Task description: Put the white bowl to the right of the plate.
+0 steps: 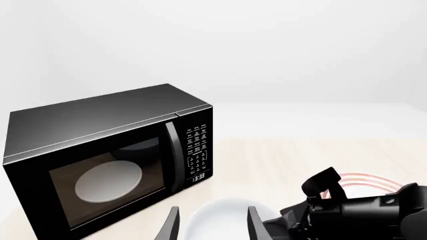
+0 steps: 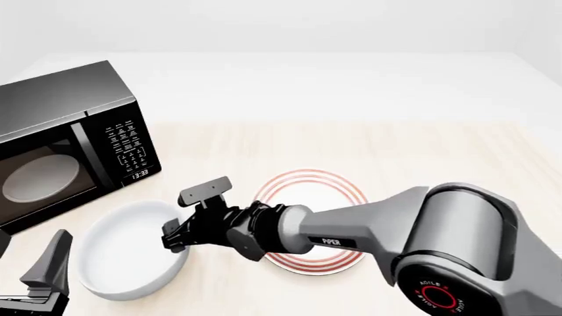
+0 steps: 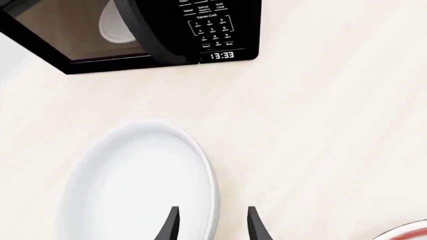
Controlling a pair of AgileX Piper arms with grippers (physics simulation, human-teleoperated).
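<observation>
**Right arm reaches across the plate to the bowl's rim**

Nearest the front camera, the right arm's big black shoulder joint fills the lower right corner, and its forearm stretches leftward, low over the plate (image 2: 309,191). The right gripper (image 2: 176,238) sits at the near-plate edge of the white bowl (image 2: 127,249), jaws parted and straddling the rim; whether they press on it I cannot tell. The bowl rests on the pale wood surface (image 2: 395,158), on the microwave's side of the plate, just beside it. The microwave (image 2: 62,141) stands beyond the bowl, door shut, clock reading 13:33. The left gripper (image 2: 49,270) pokes up beside the bowl, on the side away from the plate, and touches nothing; its opening cannot be read from here.

From the left wrist, the left gripper (image 1: 212,225) shows two dark fingers spread apart, empty, with the bowl (image 1: 217,215) between and past them. The right arm's black wrist crosses near the plate (image 1: 363,182).

From the right wrist, the right gripper (image 3: 212,225) has its fingers apart on either side of the bowl's rim (image 3: 210,190). A sliver of the plate (image 3: 407,232) shows at the frame's corner.
</observation>
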